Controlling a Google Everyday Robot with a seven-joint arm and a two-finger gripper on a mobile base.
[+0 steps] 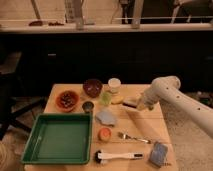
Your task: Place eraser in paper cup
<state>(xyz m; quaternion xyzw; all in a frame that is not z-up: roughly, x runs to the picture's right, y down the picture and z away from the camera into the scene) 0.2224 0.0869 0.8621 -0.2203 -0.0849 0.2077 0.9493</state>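
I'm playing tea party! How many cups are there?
3: the white paper cup at the back, the green cup just in front of it, the small dark cup by the green tray. The hand is over the table beside them.

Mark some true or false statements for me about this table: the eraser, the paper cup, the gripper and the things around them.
1. The paper cup stands at the back of the table, next to the dark red bowl. True.
2. The eraser is already in the paper cup. False: it is outside the cup, at the gripper.
3. The fork lies in the green tray. False: it lies on the table, outside the tray.
4. The brush lies near the table's front edge. True.
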